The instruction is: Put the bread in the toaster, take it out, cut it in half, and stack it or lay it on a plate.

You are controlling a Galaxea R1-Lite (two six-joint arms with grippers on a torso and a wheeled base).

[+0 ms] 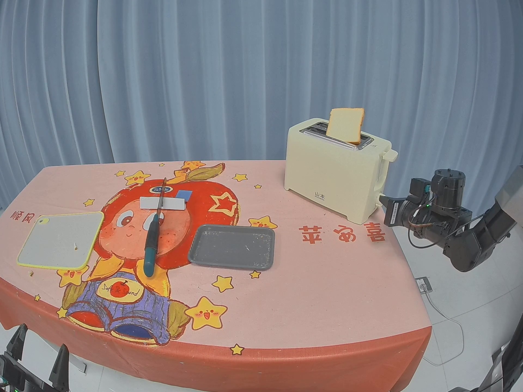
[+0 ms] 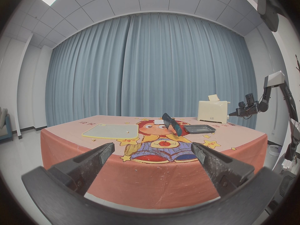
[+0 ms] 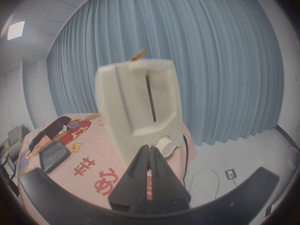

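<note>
A slice of bread [image 1: 345,124] stands tall out of a slot of the cream toaster [image 1: 333,171] at the table's back right. My right gripper [image 1: 383,200] is shut and empty, its tips just off the toaster's right end, below the lever [image 1: 390,155]. In the right wrist view the shut fingers [image 3: 149,150] point at the toaster's end face [image 3: 139,110] beside its knob [image 3: 165,146]. The grey plate [image 1: 232,246] lies mid-table, the teal-handled knife [image 1: 152,237] to its left, the cutting board [image 1: 61,239] at far left. My left gripper [image 2: 153,160] hangs open below the table's front edge.
A white block [image 1: 162,203] with a small blue piece [image 1: 184,195] beside it props up the knife blade. The table wears a pink cartoon-print cloth [image 1: 327,289]. A blue curtain hangs behind. A floor socket [image 1: 424,285] and cable lie to the table's right.
</note>
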